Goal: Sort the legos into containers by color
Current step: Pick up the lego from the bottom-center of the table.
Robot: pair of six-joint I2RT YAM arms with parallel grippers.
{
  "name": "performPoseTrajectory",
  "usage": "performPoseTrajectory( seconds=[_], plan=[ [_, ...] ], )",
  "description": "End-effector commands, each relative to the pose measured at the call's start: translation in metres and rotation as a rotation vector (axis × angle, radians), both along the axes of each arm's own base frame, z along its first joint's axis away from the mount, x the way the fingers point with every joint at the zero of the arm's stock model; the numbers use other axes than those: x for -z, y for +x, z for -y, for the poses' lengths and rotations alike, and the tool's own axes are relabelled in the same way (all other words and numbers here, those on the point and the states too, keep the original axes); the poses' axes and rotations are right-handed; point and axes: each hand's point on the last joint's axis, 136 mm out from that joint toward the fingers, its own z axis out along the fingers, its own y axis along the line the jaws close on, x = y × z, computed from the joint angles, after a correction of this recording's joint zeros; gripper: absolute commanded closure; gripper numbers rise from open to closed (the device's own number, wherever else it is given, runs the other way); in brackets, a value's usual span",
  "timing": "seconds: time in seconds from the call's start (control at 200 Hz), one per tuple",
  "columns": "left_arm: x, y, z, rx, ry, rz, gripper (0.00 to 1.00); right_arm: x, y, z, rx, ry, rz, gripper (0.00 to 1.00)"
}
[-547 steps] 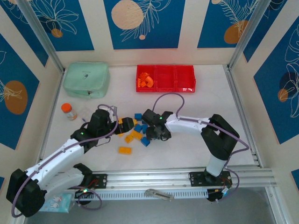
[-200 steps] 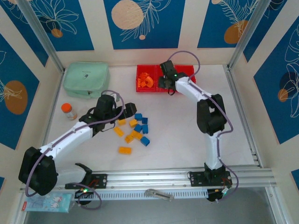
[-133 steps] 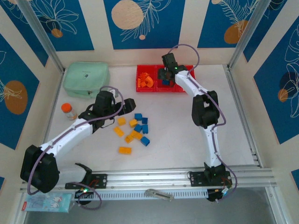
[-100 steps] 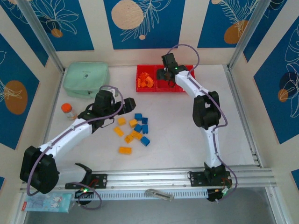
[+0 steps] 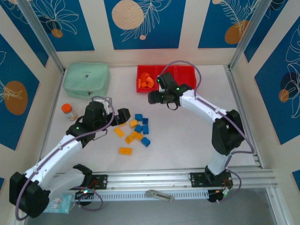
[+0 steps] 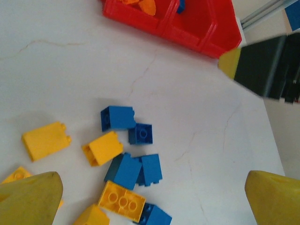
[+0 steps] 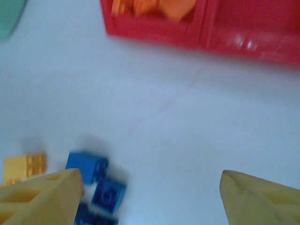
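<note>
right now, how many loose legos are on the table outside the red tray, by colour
blue legos: 5
yellow legos: 6
orange legos: 0
total: 11

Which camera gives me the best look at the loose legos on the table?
Left wrist: the legos are close and sharp, studs visible, though the lowest run off the frame. The top view shows the cluster, but small. The right wrist view catches a few blue ones and a yellow one at its lower left, blurred.
</note>
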Motion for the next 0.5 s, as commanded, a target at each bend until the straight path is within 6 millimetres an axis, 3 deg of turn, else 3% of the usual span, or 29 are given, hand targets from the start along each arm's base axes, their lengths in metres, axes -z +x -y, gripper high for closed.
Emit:
performPoseTrajectory(
  seconds=[0.0, 0.35, 0.495],
  plan=[
    [0.015, -0.022, -0.01, -0.006, -0.005, -0.066, 0.01, 0.017, -0.044, -0.007, -0.027, 0.014, -0.1, 0.22],
    [0.037, -0.056, -0.035, -0.068, 0.016, -0.123, 0.01, 0.067, -0.16, -0.038, -0.207, -0.035, -0.237, 0.2],
    [0.045, -0.064, -0.045, -0.106, 0.021, -0.134, 0.01, 0.09, -0.185, -0.046, -0.261, -0.122, -0.249, 0.17]
  ],
)
